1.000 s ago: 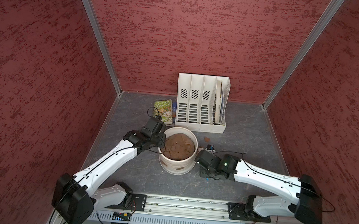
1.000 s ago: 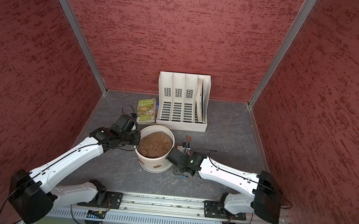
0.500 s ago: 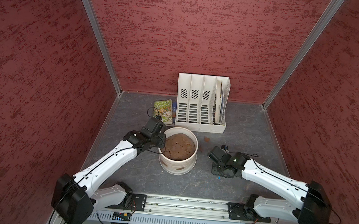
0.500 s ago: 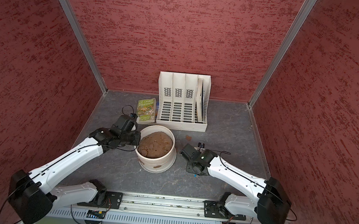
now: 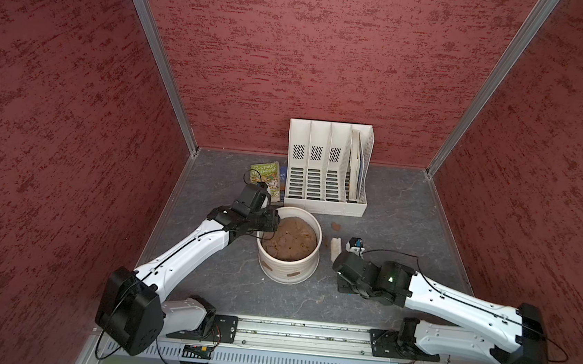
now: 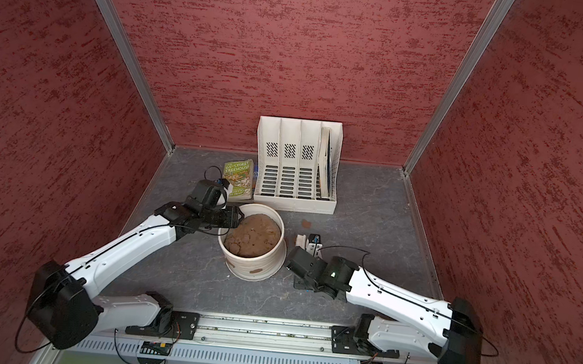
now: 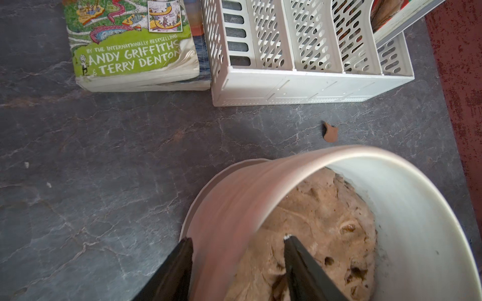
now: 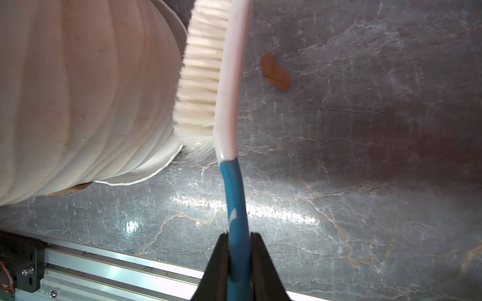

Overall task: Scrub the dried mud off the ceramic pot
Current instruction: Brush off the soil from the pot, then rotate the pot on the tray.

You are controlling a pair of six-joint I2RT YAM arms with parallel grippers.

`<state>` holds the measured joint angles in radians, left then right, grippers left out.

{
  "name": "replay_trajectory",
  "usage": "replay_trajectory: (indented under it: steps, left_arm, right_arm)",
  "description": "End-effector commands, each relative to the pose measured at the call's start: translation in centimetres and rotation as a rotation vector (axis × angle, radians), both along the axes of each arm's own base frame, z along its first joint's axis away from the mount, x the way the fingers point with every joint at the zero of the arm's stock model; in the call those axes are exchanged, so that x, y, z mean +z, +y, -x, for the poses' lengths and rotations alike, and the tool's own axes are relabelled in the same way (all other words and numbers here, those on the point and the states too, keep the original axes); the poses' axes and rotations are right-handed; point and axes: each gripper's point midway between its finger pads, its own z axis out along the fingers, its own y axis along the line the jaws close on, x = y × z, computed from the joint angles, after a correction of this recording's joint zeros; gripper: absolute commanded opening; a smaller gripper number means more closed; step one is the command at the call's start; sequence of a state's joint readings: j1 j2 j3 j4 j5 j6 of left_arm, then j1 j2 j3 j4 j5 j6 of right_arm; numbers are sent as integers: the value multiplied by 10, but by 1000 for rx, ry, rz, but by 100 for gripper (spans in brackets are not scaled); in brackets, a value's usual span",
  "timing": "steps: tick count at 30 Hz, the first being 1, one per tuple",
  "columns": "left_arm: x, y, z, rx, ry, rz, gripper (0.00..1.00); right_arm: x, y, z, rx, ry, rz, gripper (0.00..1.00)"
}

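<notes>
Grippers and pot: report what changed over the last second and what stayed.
The left gripper opened and let go of the rim of the ceramic pot; its fingers now straddle the wall. The right gripper, shut on the scrub brush by its blue handle, drew back from the pot's side, bristles facing it. The pot, book, file rack and loose mud flake stayed put.

Both top views are taken from high above the front rail [image 5: 305,335], tilted down toward the back wall [image 5: 329,67]; the whole scene is covered, nearly equally. The left wrist view is set close over the rim of the ceramic pot [image 7: 407,203], facing the file rack [image 7: 300,86] and the book [image 7: 130,52] — all three are shared with the top views. The right wrist view is held low and near, along the brush [image 8: 229,78] beside the pot's wall — tabletop [image 8: 365,182] and rail are shared.
</notes>
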<state>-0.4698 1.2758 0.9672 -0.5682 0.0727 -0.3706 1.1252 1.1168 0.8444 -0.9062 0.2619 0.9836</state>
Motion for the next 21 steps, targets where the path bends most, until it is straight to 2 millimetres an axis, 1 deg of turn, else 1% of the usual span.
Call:
replay_trajectory:
  steps: [1, 4, 8, 10, 13, 18, 20, 21]
  left_arm:
    - [22, -20, -15, -32, -55, 79, 59]
    - [23, -19, -17, -25, -57, 71, 57]
    - [25, -12, -15, -4, -54, 41, 48]
    - [25, -6, -12, 4, -47, 15, 41]
    - [26, 3, -4, 4, -38, -22, 27]
    - [25, 11, 11, -18, -22, -48, 6]
    - [24, 15, 17, -22, -13, -61, 0]
    - [23, 17, 21, -23, -3, -68, 0]
  right_arm:
    - [17, 13, -9, -20, -63, -50, 0]
    - [17, 15, -7, -14, -63, -55, 0]
    - [17, 14, -6, -16, -62, -56, 0]
    - [18, 16, -6, -13, -64, -63, 0]
    - [18, 14, -6, -15, -66, -56, 0]
    - [21, 14, -6, -14, -72, -60, 0]
    - [21, 15, -7, -11, -72, -55, 0]
    - [21, 15, -7, -11, -71, -54, 0]
